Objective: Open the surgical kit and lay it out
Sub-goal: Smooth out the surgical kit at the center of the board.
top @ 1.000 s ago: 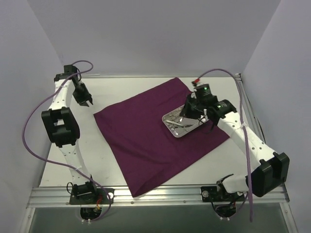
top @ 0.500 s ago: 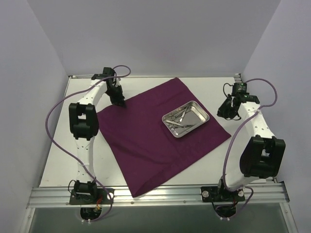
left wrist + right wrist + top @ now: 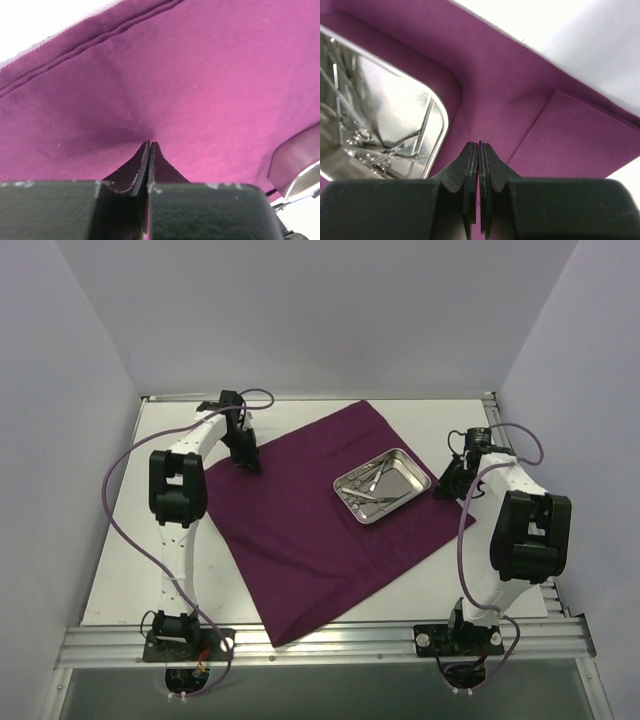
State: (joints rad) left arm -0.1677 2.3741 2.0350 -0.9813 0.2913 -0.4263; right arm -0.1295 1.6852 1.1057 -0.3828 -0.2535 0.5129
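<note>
The dark purple cloth wrap [image 3: 310,530] lies spread open on the table. On its right half rests the shiny steel tray [image 3: 405,478], with ring-handled instruments [image 3: 368,485] inside. My left gripper [image 3: 251,463] is shut. Its tips press on the cloth [image 3: 210,75] near the left corner, just inside the hem, and a shallow pucker runs off them. My right gripper [image 3: 444,486] is shut too. Its tips touch the cloth [image 3: 500,90] beside the tray's rounded corner [image 3: 437,112]. No cloth shows between either pair of jaws.
A small flap of cloth [image 3: 580,140] is folded over just right of the right gripper. White table [image 3: 120,540] borders the cloth at left and right. Grey walls close in left, right and back. A metal rail [image 3: 320,640] runs along the near edge.
The right gripper left the tray and came down at the cloth's right edge. The left arm swung in from the far left onto the cloth's left corner, and its jaws closed.
</note>
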